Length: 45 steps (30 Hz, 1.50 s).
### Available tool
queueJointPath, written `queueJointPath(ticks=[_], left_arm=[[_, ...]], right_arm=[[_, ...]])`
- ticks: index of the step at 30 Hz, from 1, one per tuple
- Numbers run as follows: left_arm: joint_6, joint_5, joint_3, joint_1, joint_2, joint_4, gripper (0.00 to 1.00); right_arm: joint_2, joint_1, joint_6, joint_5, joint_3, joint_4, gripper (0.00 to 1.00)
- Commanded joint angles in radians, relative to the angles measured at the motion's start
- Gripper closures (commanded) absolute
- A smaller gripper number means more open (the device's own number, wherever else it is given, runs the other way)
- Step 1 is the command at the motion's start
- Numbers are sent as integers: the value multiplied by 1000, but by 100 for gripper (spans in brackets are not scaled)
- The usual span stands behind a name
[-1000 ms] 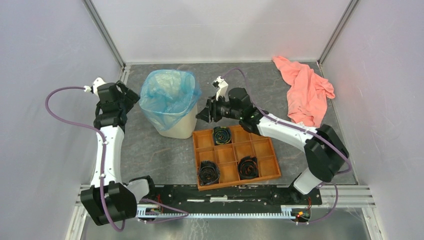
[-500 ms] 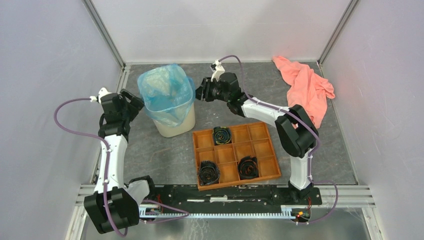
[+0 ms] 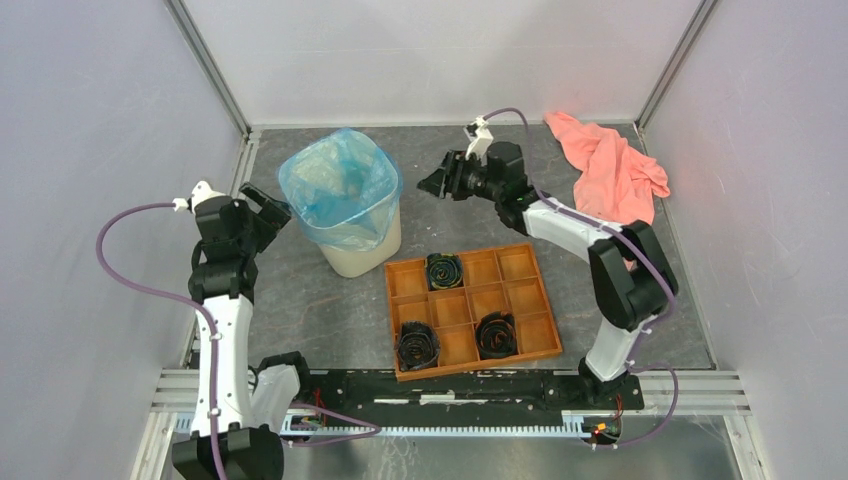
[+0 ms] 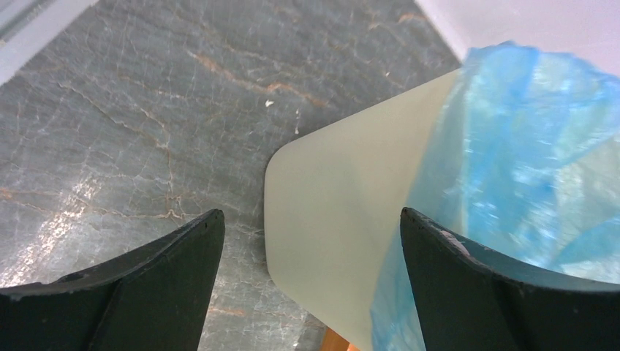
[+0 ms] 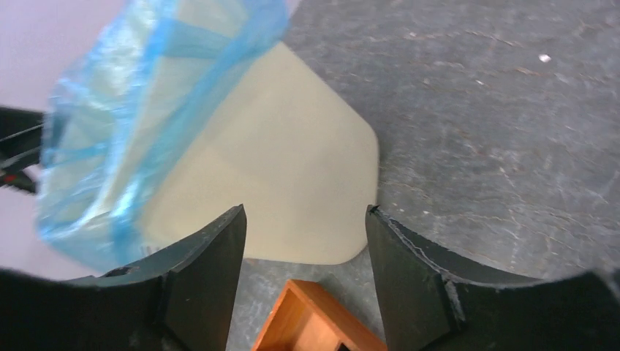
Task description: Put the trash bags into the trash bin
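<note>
Item 1: trash bin (image 3: 366,256). Plain cream-beige plastic wastebasket with a rounded-square rim and smooth walls that taper toward the base. It stands upright on the grey, marbled surface (image 3: 300,300), left of centre and toward the far side. Only the lower part of its outer walls shows bare. The upper part is covered by film.

Item 2: trash bag (image 3: 338,188). One thin, translucent light-blue plastic film bag, crinkled and glossy. It is seated inside the bin as a liner with its mouth spread open. The top edge is folded outward over the rim on all visible sides and hangs unevenly down the walls, lower at the near side. Through the film the beige interior shows faintly.
</note>
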<state>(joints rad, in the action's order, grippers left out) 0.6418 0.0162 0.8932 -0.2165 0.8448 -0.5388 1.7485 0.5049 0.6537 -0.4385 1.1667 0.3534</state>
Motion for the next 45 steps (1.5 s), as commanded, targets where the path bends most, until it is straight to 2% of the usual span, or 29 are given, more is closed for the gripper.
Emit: queueJointPath(ticks=[1, 5, 9, 12, 14, 16, 18, 21, 27, 32, 35, 37, 40, 42, 45], left_arm=[[20, -62, 62, -32, 37, -60, 7], [102, -260, 80, -92, 53, -51, 16], [194, -299, 52, -115, 0, -36, 22], [277, -309, 16, -129, -47, -30, 29], [350, -349, -29, -137, -72, 3, 40], [434, -385, -92, -137, -107, 47, 44], [516, -411, -164, -138, -139, 94, 42], [554, -460, -240, -138, -156, 157, 38], [534, -495, -306, -138, -189, 188, 36], [525, -591, -350, -139, -184, 287, 38], [495, -601, -343, -138, -186, 291, 40], [486, -593, -336, -139, -186, 284, 37], [484, -597, -328, -138, -181, 280, 37], [467, -592, -310, -138, -184, 257, 37], [401, -521, -256, -138, -196, 171, 39]], right_arm=[[-105, -10, 36, -139, -37, 151, 30], [-125, -20, 148, -190, -50, 283, 24], [-82, -17, 350, -216, -70, 487, 24], [-34, -8, 480, -224, -90, 669, 33], [-4, 2, 514, -233, -77, 700, 40], [12, 19, 513, -239, -70, 705, 43], [16, 36, 490, -235, -74, 678, 42], [19, 61, 461, -234, -88, 648, 40], [-8, 103, 412, -196, -164, 627, 44], [-20, 119, 374, -169, -183, 601, 50], [-23, 120, 359, -155, -198, 593, 50], [-23, 121, 346, -146, -199, 579, 51], [-21, 119, 326, -131, -199, 555, 61], [-19, 116, 319, -121, -196, 547, 72], [-18, 110, 308, -101, -193, 536, 87]])
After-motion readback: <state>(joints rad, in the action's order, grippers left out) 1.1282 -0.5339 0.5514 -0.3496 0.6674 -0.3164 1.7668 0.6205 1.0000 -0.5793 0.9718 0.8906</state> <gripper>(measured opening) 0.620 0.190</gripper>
